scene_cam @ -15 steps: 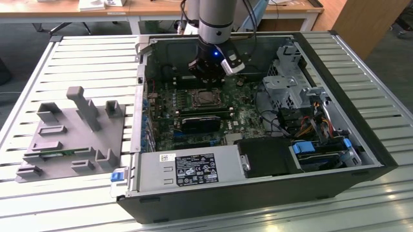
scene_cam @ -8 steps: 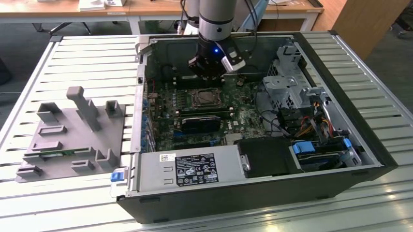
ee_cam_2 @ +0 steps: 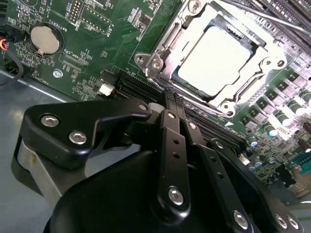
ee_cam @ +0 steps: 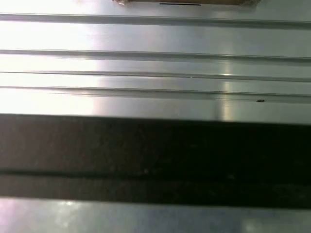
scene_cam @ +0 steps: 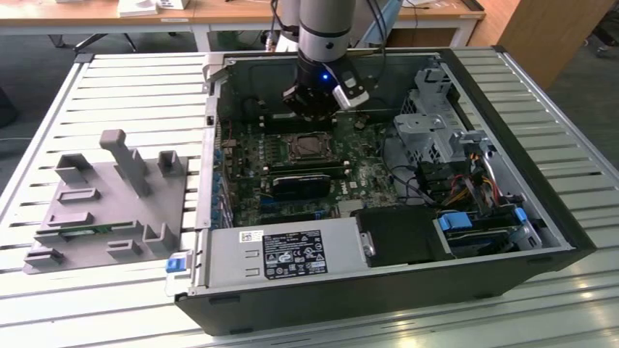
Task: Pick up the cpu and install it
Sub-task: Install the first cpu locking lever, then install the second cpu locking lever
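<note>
The cpu is a flat square chip with a bright silver top. It lies inside the metal-framed socket on the green motherboard, and the socket frame is open around it. In the exterior view the cpu sits mid-board inside the open computer case. My gripper hangs just above and behind the socket. In the second wrist view its black fingers are pressed together with nothing between them, a short way from the socket's edge.
The black case walls ring the board. A drive cage and cables stand at the exterior view's right, and a power supply sits in front. A grey slotted fixture stands on the slatted table, holding a green memory stick.
</note>
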